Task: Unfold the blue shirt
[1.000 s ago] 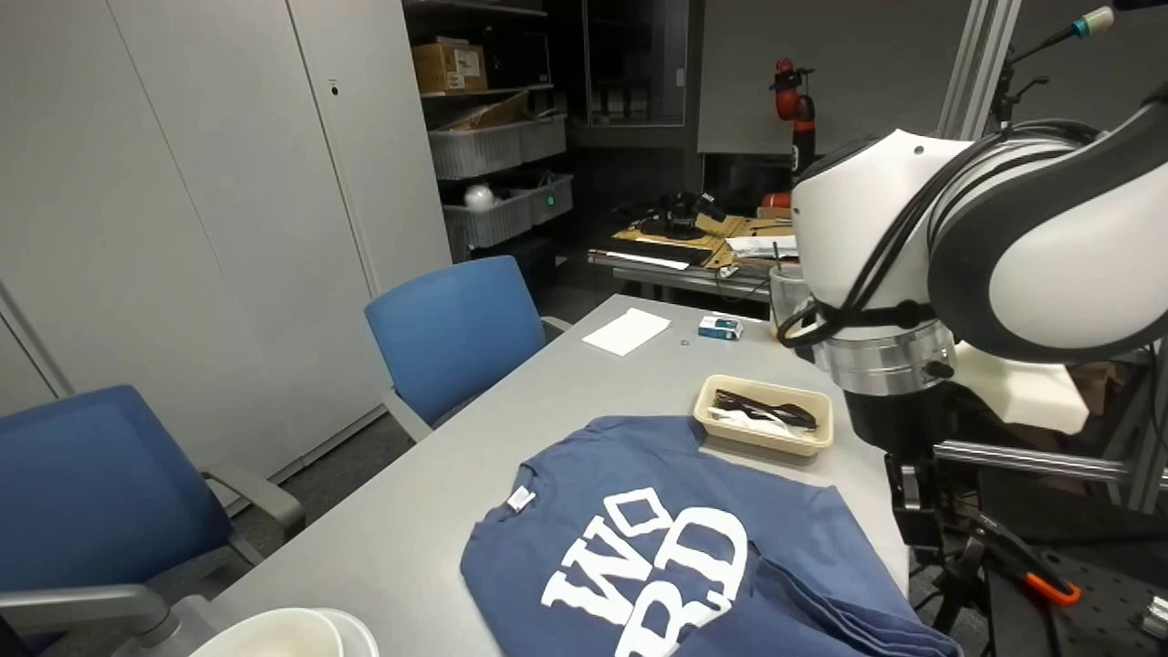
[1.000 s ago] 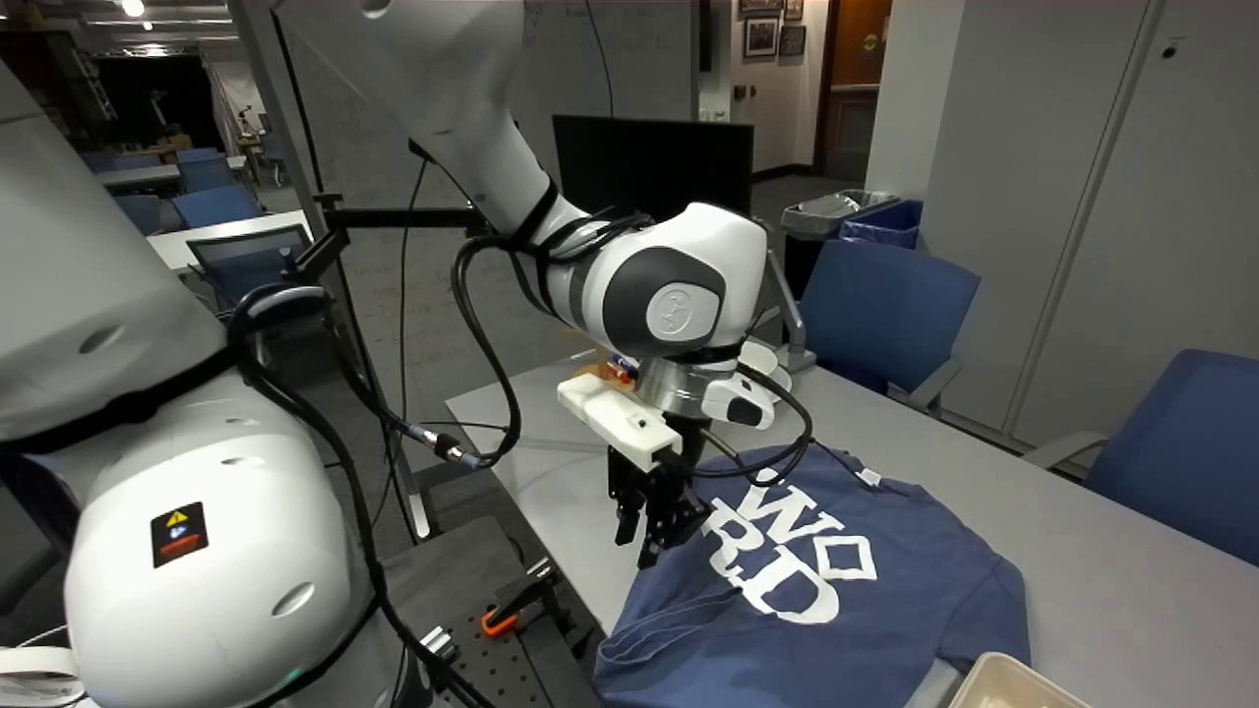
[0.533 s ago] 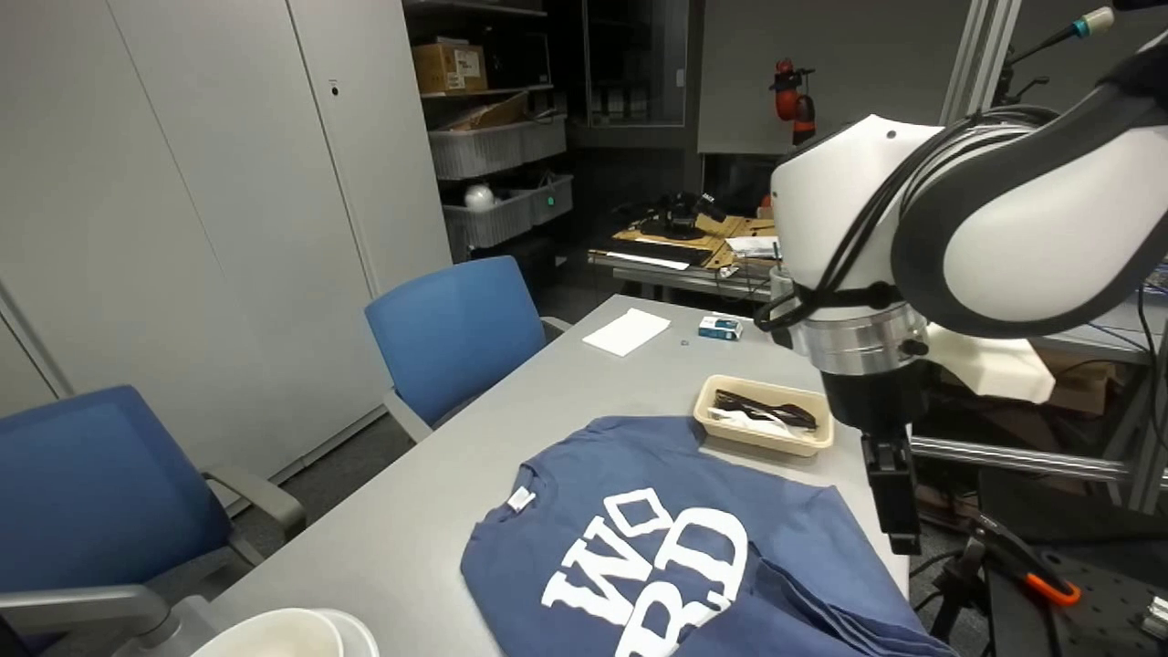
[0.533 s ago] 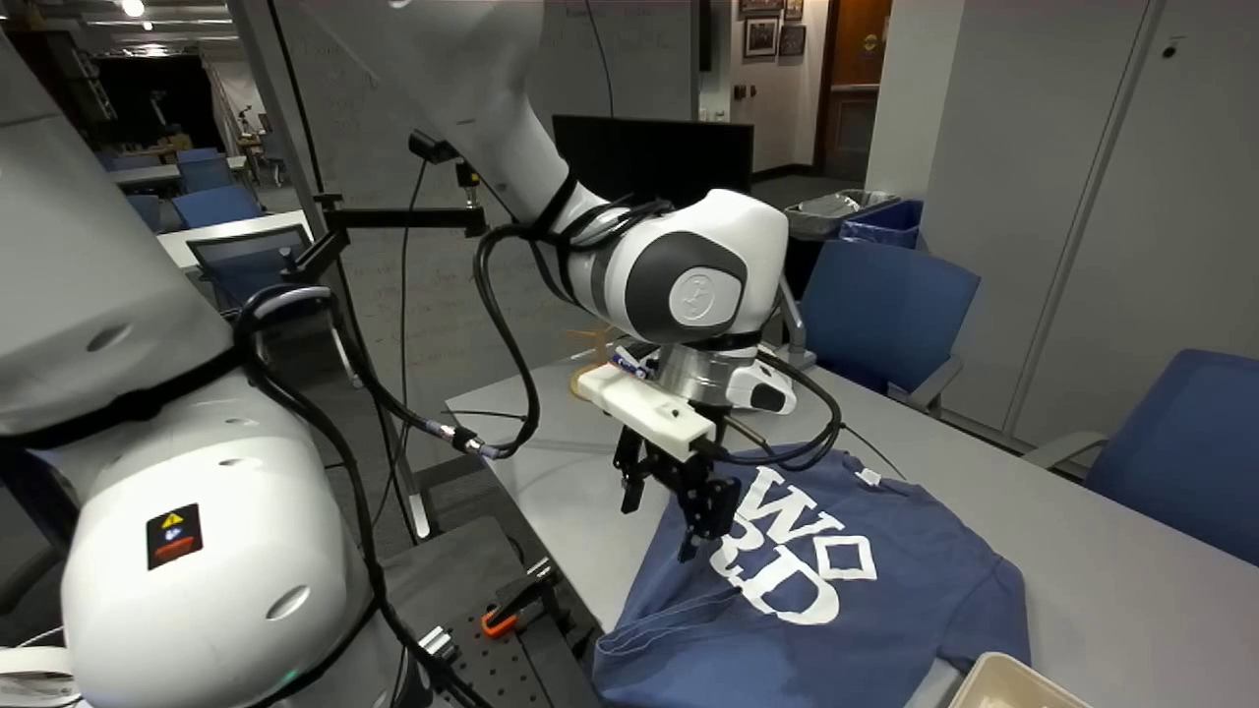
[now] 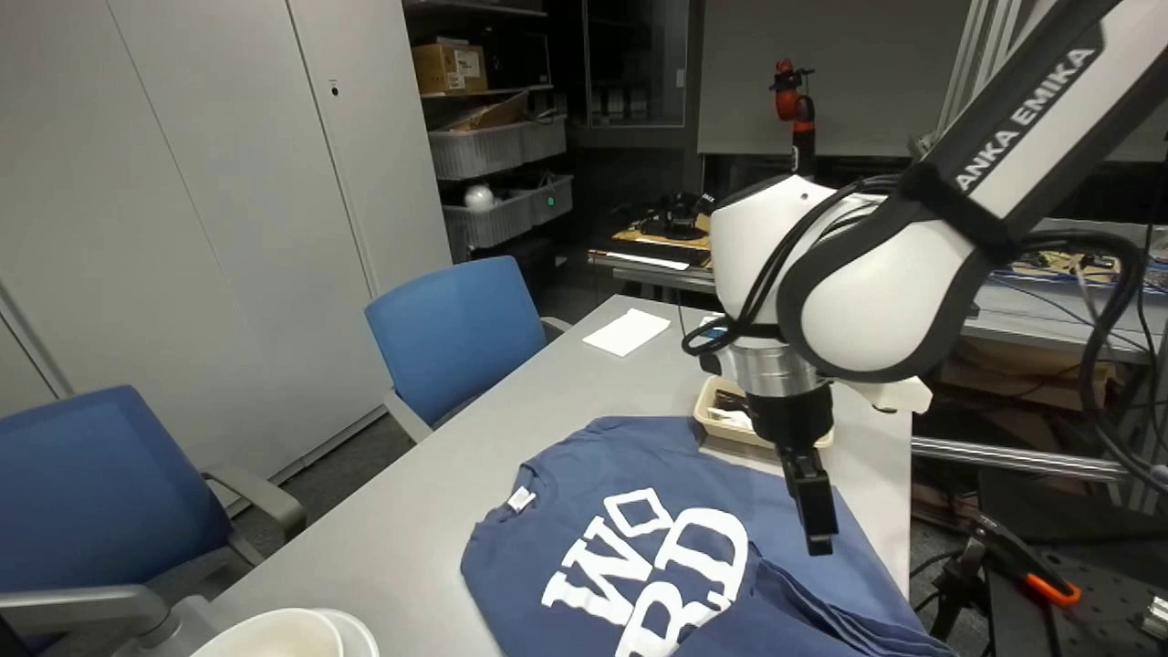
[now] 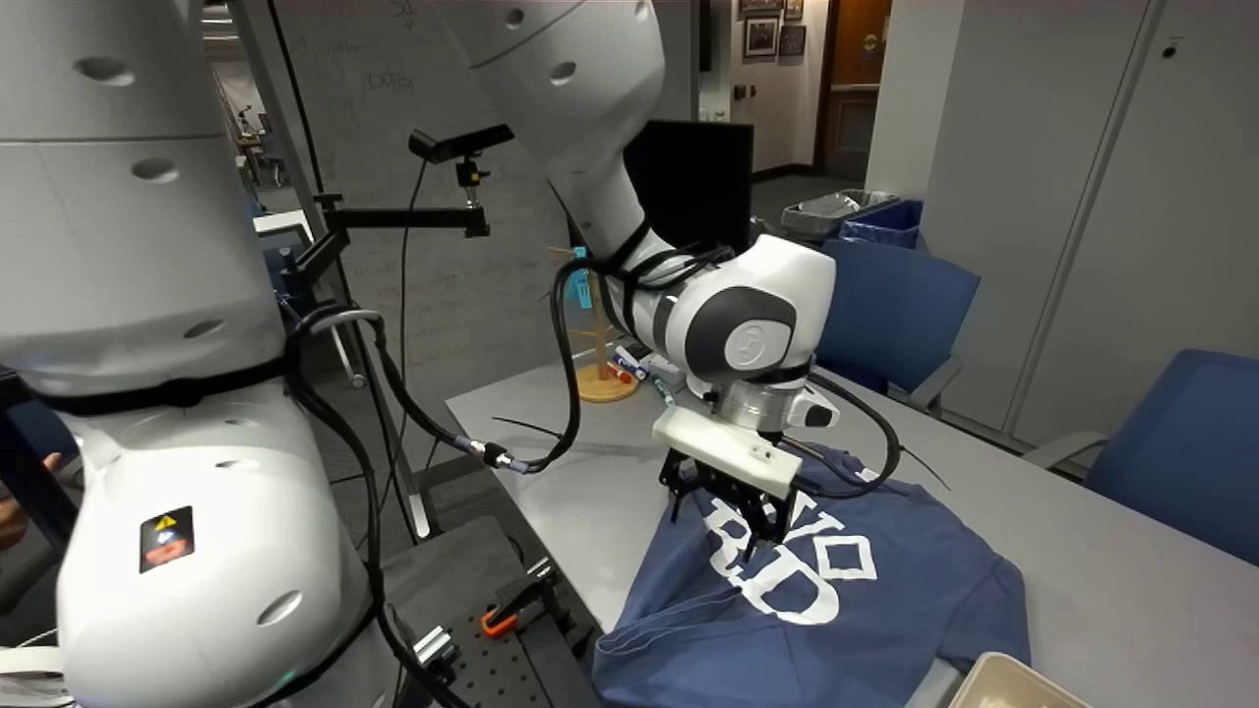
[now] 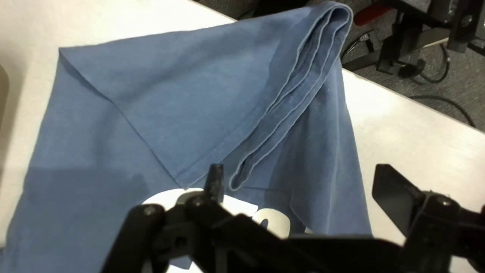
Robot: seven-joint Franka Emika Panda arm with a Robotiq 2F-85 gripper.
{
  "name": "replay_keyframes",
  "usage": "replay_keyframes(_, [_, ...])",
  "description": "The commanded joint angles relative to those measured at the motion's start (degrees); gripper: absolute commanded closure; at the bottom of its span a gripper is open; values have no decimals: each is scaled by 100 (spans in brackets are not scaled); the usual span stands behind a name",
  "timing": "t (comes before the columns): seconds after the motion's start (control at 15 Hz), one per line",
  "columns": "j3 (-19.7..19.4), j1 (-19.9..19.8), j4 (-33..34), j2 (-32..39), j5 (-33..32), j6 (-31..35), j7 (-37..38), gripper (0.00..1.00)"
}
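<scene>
The blue shirt [image 5: 570, 479] lies on the table with its collar and white tag at the chair side. White block letters show on its chest in both exterior views. Its lower part is folded over in layers, and the fold hides some of the lettering. In the wrist view the shirt [image 7: 163, 94] has a layered hem running diagonally to a bunched corner at the table's edge. My gripper [image 6: 714, 531] hangs above the folded part, apart from the cloth. Its fingers [image 7: 215, 180] stand wide with nothing between them; the shirt shows below the gap.
A beige tray [image 5: 703, 418] holding dark and white items sits beside the shirt, partly behind the gripper. White bowls [image 5: 274, 634] stand at the near end. White paper [image 5: 627, 331] lies farther back. A wooden stand [image 6: 605, 385] and markers are at the near end too. Blue chairs [image 5: 456, 338] line one side.
My arm has moved inward from the table's edge to above the folded part of the shirt. The gripper's fingers have spread wider. The shirt looks unchanged.
</scene>
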Motion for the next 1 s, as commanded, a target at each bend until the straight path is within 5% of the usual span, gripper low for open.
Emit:
replay_keyframes(0.0, [237,-455,514,814,355,-16,-1306,0])
replay_keyframes(0.47, [335,-681,588,1088,114,-1,-1239,0])
replay_keyframes(0.93, [516,-539,610,1569,-180,623,-984,11])
